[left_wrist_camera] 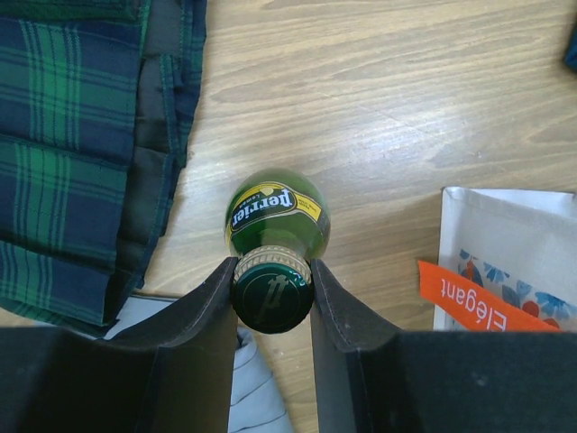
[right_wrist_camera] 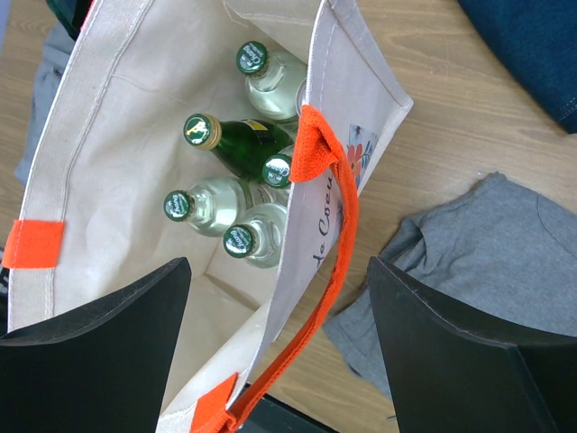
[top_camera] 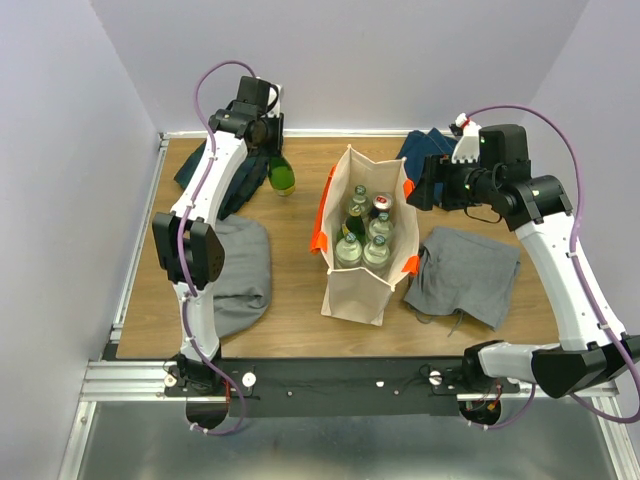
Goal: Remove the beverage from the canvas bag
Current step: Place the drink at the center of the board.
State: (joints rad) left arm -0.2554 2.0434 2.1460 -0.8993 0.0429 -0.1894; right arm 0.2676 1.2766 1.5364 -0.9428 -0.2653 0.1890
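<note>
The beige canvas bag point(top_camera: 355, 290) with orange handles point(right_wrist_camera: 334, 234) stands upright at the table's middle. Several capped bottles point(top_camera: 364, 235) stand inside it, green and clear ones in the right wrist view point(right_wrist_camera: 239, 149). My left gripper point(left_wrist_camera: 270, 289) is shut on the cap of a green Perrier bottle point(left_wrist_camera: 275, 212), held upright outside the bag at the far left point(top_camera: 282, 175). I cannot tell whether its base touches the wood. My right gripper point(right_wrist_camera: 279, 307) is open and empty, its jaws wide apart over the bag's right rim point(top_camera: 418, 192).
A plaid cloth point(left_wrist_camera: 72, 153) lies just left of the held bottle. Grey cloths lie left point(top_camera: 240, 270) and right point(top_camera: 465, 270) of the bag. A blue cloth point(top_camera: 425, 148) lies at the back right. The bag's corner point(left_wrist_camera: 514, 225) is right of the bottle.
</note>
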